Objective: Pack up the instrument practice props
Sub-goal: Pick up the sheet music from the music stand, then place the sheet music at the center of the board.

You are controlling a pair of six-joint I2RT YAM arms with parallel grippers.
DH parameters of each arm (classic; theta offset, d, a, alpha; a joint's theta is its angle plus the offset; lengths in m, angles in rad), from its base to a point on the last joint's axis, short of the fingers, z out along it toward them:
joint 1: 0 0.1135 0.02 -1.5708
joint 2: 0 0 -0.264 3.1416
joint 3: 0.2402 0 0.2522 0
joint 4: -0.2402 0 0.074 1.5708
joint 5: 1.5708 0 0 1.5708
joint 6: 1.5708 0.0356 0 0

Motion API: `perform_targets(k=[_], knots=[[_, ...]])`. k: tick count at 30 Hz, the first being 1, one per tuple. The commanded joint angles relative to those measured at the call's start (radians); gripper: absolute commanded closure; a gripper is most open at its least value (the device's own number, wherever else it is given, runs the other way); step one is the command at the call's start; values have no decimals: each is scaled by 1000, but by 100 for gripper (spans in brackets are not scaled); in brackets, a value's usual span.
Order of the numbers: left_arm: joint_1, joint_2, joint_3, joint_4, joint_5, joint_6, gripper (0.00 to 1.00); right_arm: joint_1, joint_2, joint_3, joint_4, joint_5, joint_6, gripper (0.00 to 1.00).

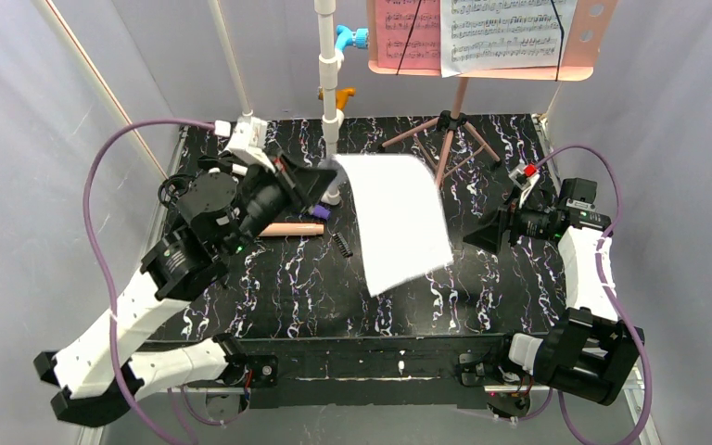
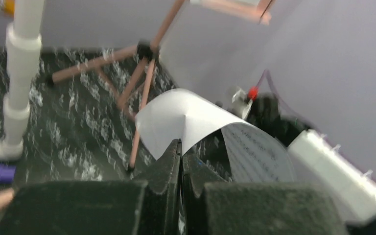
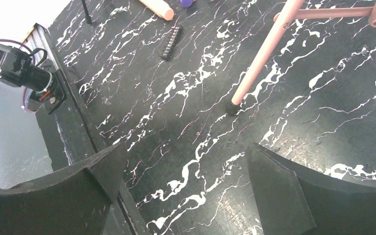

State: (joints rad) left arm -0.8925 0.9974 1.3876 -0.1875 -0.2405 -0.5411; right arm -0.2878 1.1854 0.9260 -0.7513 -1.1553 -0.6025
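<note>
Right now your left jaws are pinched shut on the upper left corner of a white sheet-music page [image 1: 394, 222], which hangs curled above the middle of the black marbled bench [image 1: 278, 297] in the top view. From above the page looks blank. Only the left wrist view shows printed staves on its underside, at the lower right of that frame.

Your right jaws stand wide apart with nothing between them, low over the right side of the bench. Their wrist view shows a black foot on one leg of the pink music stand [image 1: 454, 130], resting on the bench near them.

The top view shows the stand's desk at the upper edge, carrying a pink page [image 1: 408, 28] and another white page [image 1: 505, 32]. Left of centre lie a beige-pink tube [image 1: 292, 229] and a purple tube [image 1: 319, 212].
</note>
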Motion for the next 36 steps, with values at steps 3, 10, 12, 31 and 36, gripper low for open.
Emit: perform_targets(k=[3, 10, 12, 31, 36], knots=[[318, -69, -185, -523, 455, -179, 100, -5, -18, 38, -23, -16, -17, 0], [543, -19, -386, -570, 854, -273, 100, -4, -44, 9, 16, 3, 18, 0], [566, -45, -429, -562, 868, -317, 100, -4, -51, 2, 20, 8, 19, 0], [708, -343, -407, -659, 433, -442, 100, -4, -26, -29, 54, -16, 7, 0], [706, -56, -237, -594, 519, -287, 100, -4, -10, -20, -14, -2, -59, 0]])
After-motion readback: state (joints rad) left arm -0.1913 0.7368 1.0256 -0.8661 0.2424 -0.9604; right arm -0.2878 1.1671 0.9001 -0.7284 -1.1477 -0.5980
